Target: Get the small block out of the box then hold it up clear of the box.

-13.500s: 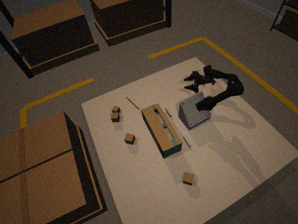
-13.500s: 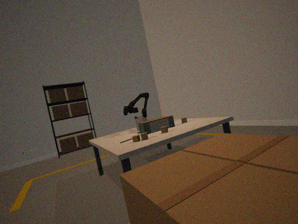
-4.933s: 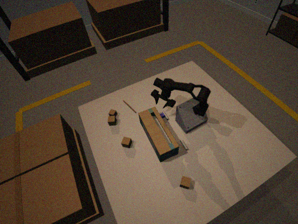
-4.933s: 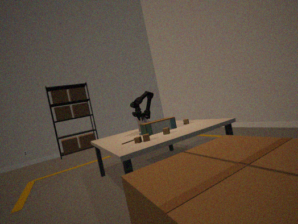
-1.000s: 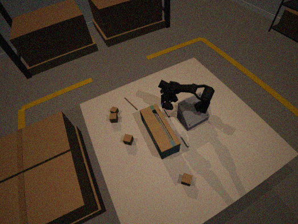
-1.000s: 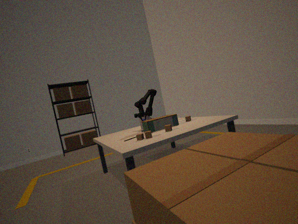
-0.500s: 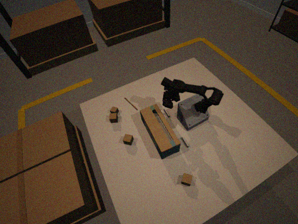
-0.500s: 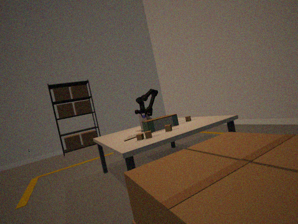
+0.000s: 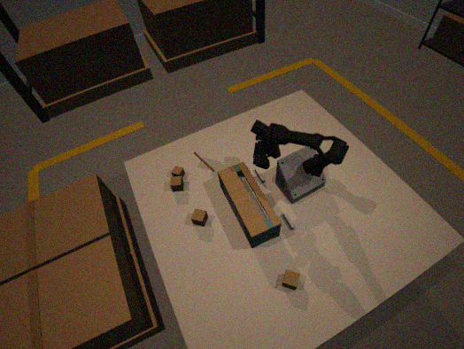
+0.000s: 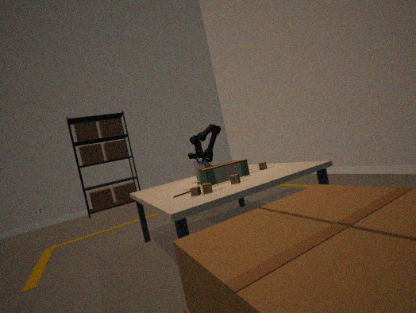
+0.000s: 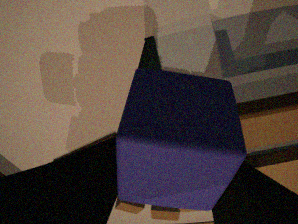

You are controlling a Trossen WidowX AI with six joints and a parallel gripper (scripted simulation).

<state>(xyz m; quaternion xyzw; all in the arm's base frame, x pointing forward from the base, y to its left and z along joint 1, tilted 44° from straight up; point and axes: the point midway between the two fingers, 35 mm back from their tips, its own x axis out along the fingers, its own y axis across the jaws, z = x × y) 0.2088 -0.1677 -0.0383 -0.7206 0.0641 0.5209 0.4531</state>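
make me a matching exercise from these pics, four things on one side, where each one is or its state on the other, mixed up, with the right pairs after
1. blue block
2. long box
3. thin brown stick
4. shelf rack

A. standing on the floor by the wall
B. lying on the table, near two small brown cubes
C. held between the gripper's fingers
D. standing on the table, with a slot in its top

Pairs: 1-C, 2-D, 3-B, 4-A
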